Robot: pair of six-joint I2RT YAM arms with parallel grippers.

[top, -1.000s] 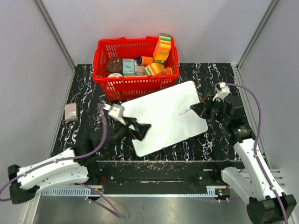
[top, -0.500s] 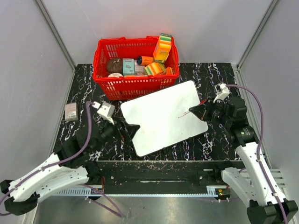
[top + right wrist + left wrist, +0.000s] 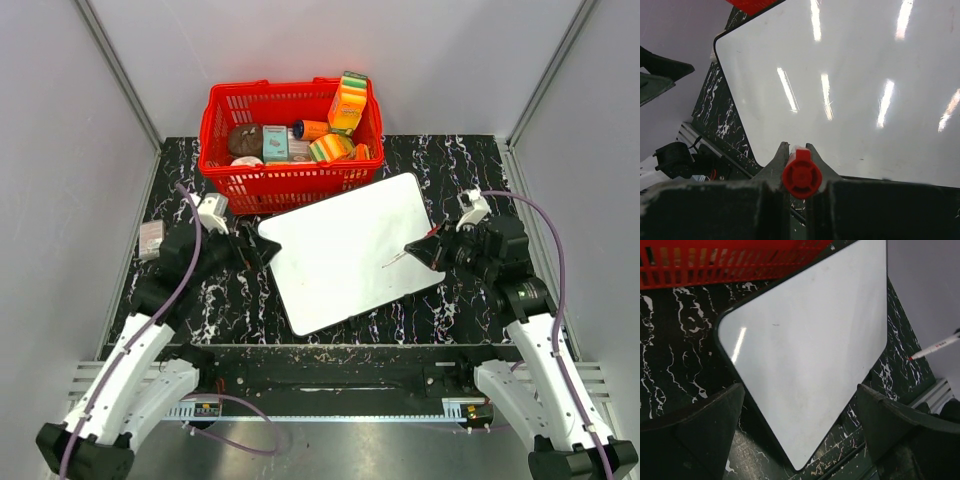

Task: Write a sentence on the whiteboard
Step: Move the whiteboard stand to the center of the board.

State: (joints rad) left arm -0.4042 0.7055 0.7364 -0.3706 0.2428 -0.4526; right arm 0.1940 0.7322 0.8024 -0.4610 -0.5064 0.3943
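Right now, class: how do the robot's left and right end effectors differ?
The left end effector is open and empty; the right end effector is shut on a red-capped marker. The left sits left of the glossy white whiteboard, the right at its right edge. Both are black.

The left gripper [image 3: 800, 390] stands wide open, its two dark fingers [image 3: 705, 425] framing the near corner of the whiteboard [image 3: 810, 350]. The board lies flat on the black marbled table [image 3: 675, 340], directly ahead of the hand. A red basket [image 3: 725, 260] sits beyond the board. Out past the right finger, a marker [image 3: 935, 347] points its red tip toward the board's edge; contact cannot be determined.
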